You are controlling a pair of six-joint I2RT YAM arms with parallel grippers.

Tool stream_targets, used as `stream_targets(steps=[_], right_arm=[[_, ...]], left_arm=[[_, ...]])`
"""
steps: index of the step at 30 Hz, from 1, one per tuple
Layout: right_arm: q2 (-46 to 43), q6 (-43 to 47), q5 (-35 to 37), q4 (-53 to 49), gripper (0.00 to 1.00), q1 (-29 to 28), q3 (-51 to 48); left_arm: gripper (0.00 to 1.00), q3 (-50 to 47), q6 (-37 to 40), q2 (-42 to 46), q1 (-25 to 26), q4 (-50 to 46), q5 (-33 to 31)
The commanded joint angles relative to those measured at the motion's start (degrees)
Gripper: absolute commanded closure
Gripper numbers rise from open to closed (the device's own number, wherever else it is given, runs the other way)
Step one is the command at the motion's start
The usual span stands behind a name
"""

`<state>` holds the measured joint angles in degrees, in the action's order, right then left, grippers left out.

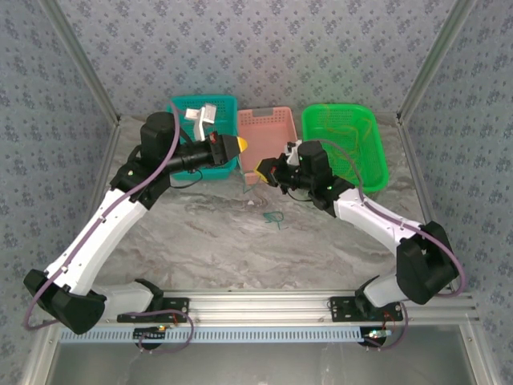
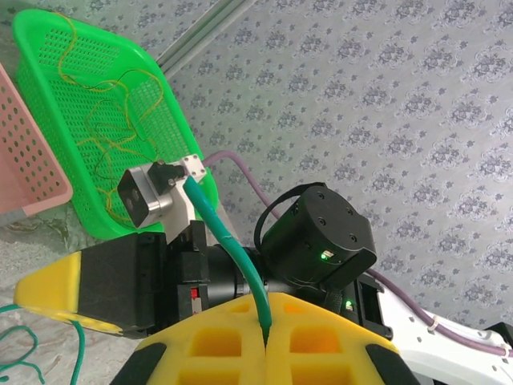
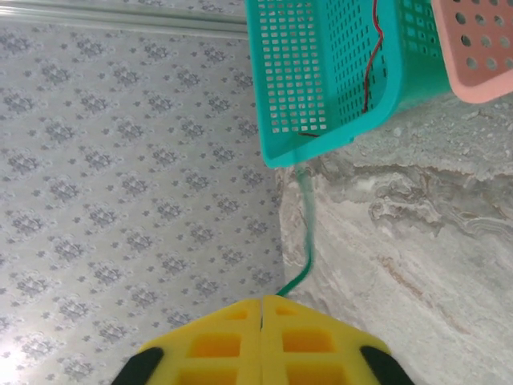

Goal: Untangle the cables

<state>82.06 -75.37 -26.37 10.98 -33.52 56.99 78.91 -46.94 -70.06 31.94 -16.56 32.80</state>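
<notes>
Grip on both sides: left gripper (image 2: 266, 314) has its yellow fingers clenched together, pinching a green cable (image 2: 228, 241) that comes out of the seam and rises in a curve toward the right arm's wrist. Right gripper (image 3: 261, 311) likewise clenched, with a thin green strand leaving its tips and running up along the edge of the marble tabletop (image 1: 240, 249) toward the corner of the teal basket (image 3: 321, 96).

From above, the two grippers sit close together, tips facing, in front of the pink basket (image 1: 268, 124), which stands between the teal one on the left and the green basket (image 1: 370, 156) on the right.

Green tangle (image 1: 275, 216), small and loose, lies on the tabletop just nearer than the grippers. Whether it joins the held strand I cannot tell.

Yellow-orange cables (image 2: 108, 128) lie looped inside the green basket. Red cable (image 3: 373, 52) hangs inside the teal basket, along its mesh wall.
</notes>
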Motion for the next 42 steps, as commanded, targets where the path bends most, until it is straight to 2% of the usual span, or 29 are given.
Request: stream_targets(steps=[1, 5, 8, 12, 18, 22, 26, 30, 34, 35, 37, 39, 40, 42], right_arm=[[-0.4, 1.4, 1.0, 0.7, 1.0, 0.4, 0.9], [-4.1, 3.2, 7.7, 2.4, 1.0, 1.7, -2.1], [-7.8, 3.0, 14.9, 8.5, 1.0, 2.7, -6.1], [-10.8, 2.7, 23.1, 18.6, 1.0, 3.0, -9.8], [-9.9, 6.1, 30.8, 32.4, 1.0, 1.9, -11.7], [-7.5, 4.9, 34.4, 43.2, 1.0, 2.2, -13.9], [-5.1, 2.6, 36.1, 50.4, 1.0, 3.2, -13.8], [-3.4, 2.1, 36.2, 52.9, 1.0, 3.6, -11.5], [-3.7, 5.2, 30.9, 47.1, 1.0, 3.9, -7.6], [-4.2, 6.6, 29.0, 43.6, 1.0, 3.9, -6.5], [-5.0, 9.6, 25.9, 38.2, 1.0, 3.9, -5.0], [-5.7, 13.3, 22.8, 33.1, 1.0, 4.0, -3.7], [-6.3, 15.1, 22.1, 30.7, 1.0, 4.0, -3.5], [-7.6, 19.4, 21.3, 27.0, 1.0, 4.1, -3.0]], left_arm=[[1.0, -0.7, 0.8, 1.8, 0.7, 0.3, 0.8], [1.0, -3.6, -0.6, 4.9, 2.4, 0.0, -3.6], [1.0, -10.1, -4.5, 9.2, 5.3, 1.8, -13.0], [1.0, -23.3, -13.5, 15.8, 9.8, 9.3, -24.9], [1.0, -36.1, -23.6, 18.9, 17.2, 17.5, -36.6], [1.0, -41.3, -30.9, 19.8, 19.6, 19.6, -43.4], [1.0, -44.1, -35.4, 19.9, 20.2, 22.3, -45.6], [1.0, -42.3, -36.3, 17.6, 20.3, 20.6, -44.0], [1.0, -40.7, -35.9, 15.3, 20.5, 20.0, -41.5], [0.95, -40.4, -35.4, 15.5, 20.4, 19.4, -41.5], [0.74, -39.6, -33.8, 17.2, 20.3, 18.0, -42.2], [0.43, -37.9, -31.7, 20.2, 19.9, 14.3, -43.2], [0.32, -36.8, -30.8, 21.5, 19.8, 12.1, -43.5], [0.19, -34.0, -28.9, 24.2, 19.1, 6.1, -44.0]])
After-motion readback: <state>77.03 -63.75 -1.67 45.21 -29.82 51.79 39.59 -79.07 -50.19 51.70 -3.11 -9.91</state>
